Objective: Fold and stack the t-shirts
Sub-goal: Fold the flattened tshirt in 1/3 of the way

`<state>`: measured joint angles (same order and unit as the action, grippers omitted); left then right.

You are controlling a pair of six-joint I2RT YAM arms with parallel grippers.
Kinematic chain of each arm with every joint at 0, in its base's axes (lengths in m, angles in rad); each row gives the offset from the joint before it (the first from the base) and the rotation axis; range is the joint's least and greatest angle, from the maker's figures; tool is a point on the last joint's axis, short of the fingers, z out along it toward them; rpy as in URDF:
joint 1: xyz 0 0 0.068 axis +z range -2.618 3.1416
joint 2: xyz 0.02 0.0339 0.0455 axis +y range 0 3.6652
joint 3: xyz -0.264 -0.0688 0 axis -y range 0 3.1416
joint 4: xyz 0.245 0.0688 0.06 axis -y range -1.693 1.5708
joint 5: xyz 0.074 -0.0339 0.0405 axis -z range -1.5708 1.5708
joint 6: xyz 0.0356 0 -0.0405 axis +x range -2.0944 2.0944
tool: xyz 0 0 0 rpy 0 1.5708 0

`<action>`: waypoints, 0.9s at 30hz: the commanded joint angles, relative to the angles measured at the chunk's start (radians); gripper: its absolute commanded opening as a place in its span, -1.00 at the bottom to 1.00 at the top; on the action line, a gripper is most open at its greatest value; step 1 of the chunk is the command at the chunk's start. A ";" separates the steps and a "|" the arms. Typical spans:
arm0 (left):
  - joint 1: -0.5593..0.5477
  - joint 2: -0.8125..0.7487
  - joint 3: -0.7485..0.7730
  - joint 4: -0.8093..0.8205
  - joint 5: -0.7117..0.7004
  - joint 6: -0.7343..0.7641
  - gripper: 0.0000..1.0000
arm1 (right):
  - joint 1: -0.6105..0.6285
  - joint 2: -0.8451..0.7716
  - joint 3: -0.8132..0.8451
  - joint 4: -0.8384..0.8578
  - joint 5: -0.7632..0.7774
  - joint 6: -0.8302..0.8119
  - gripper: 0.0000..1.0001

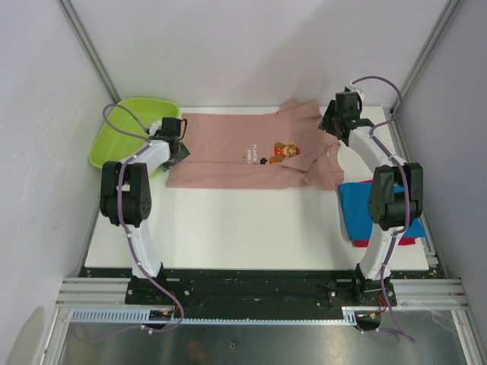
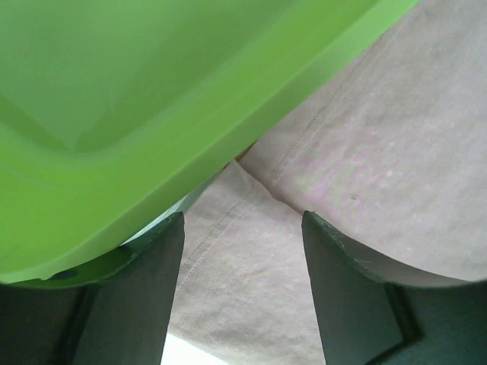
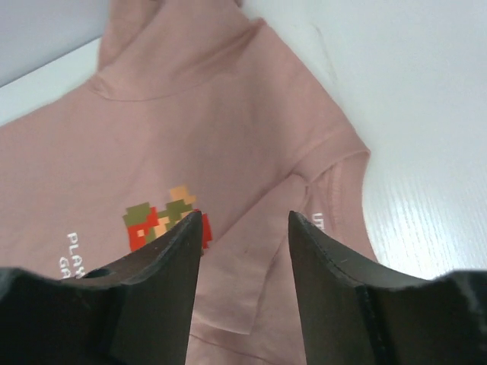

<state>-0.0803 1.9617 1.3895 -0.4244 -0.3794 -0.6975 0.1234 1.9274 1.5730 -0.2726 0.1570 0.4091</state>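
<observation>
The lime-green tub (image 2: pixel 152 114) hems in the left pincer (image 2: pixel 243 228); bare table (image 1: pixel 251 220) lies open toward the near edge.

Top view: both arms reach up the frame from their bases at the bottom edge. The left arm (image 1: pixel 125 190) runs up the left side and bends at the elbow around mid-left. Its forearm angles up and right, so the left pincer (image 1: pixel 178 150) sits left of centre in the upper half, tipped downward. The right arm (image 1: pixel 392 199) pretty much mirrors that on the right side, forearm leaning up and left, with the right pincer (image 1: pixel 335 123) way up in the upper right. In the wrist views both look open. The left's dark fingers (image 2: pixel 144 304) and the right's fingers (image 3: pixel 160 296) stand apart at the bottom of frame, with nothing pinched between them.
</observation>
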 commanded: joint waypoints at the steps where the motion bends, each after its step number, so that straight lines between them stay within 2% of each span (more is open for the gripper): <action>1: 0.014 -0.061 0.019 0.034 0.045 0.051 0.37 | 0.063 0.005 0.089 -0.087 -0.001 -0.027 -0.02; 6: 0.013 -0.094 -0.011 0.038 0.119 0.075 0.20 | 0.118 -0.006 0.039 -0.144 -0.021 0.012 -0.16; 13: 0.009 -0.095 -0.029 0.043 0.233 0.104 0.08 | 0.098 0.000 -0.121 -0.129 -0.079 0.090 -0.34; 27: -0.017 -0.113 -0.092 0.046 0.310 0.103 0.04 | 0.115 0.072 -0.156 -0.134 -0.087 0.129 -0.35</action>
<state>-0.0940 1.9095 1.3098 -0.3939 -0.0929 -0.6102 0.2272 1.9873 1.4193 -0.4076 0.0700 0.5125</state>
